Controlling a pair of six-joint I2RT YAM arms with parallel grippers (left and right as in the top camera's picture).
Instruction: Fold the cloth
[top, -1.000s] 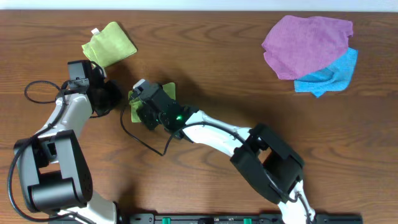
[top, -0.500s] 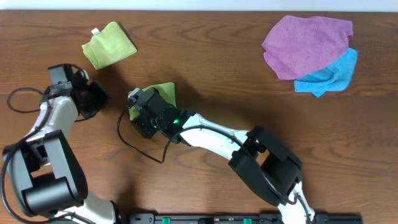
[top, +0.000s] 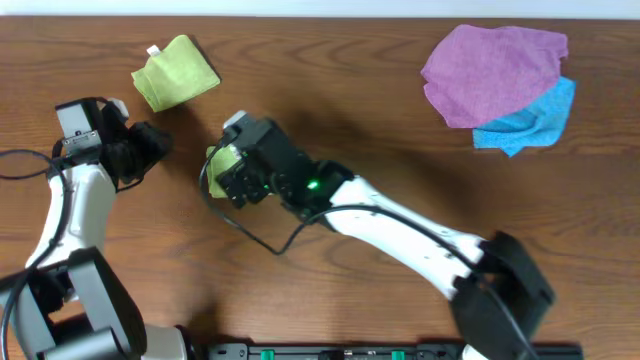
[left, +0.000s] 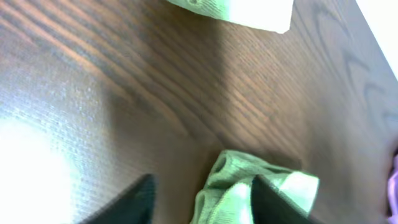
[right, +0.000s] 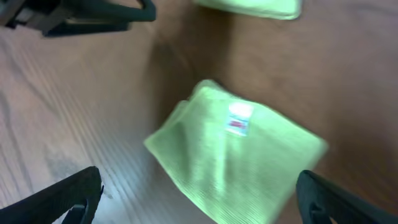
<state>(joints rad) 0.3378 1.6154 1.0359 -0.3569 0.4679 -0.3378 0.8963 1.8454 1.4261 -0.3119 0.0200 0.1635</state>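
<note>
The cloth (right: 236, 158) is a lime-green folded bundle with a small white tag, lying flat on the wood. My right gripper (right: 199, 208) hovers over it, open, with its fingers wide to either side and not touching it. From overhead the right gripper (top: 232, 172) covers most of the cloth (top: 217, 156). My left gripper (top: 152, 148) stands to the left of it, open and empty. In the left wrist view the cloth (left: 239, 190) shows beyond the left gripper (left: 202, 202).
Another small folded lime-green cloth (top: 175, 72) lies at the back left, and its edge (left: 239, 9) shows in the left wrist view. A purple cloth (top: 495, 62) lies over a blue one (top: 535, 120) at the back right. A black cable (top: 250, 235) loops near the right arm.
My left gripper has drawn back to the left, away from the cloth, and opened. The right gripper has opened wider above the cloth, and its arm has swung out to the right.
</note>
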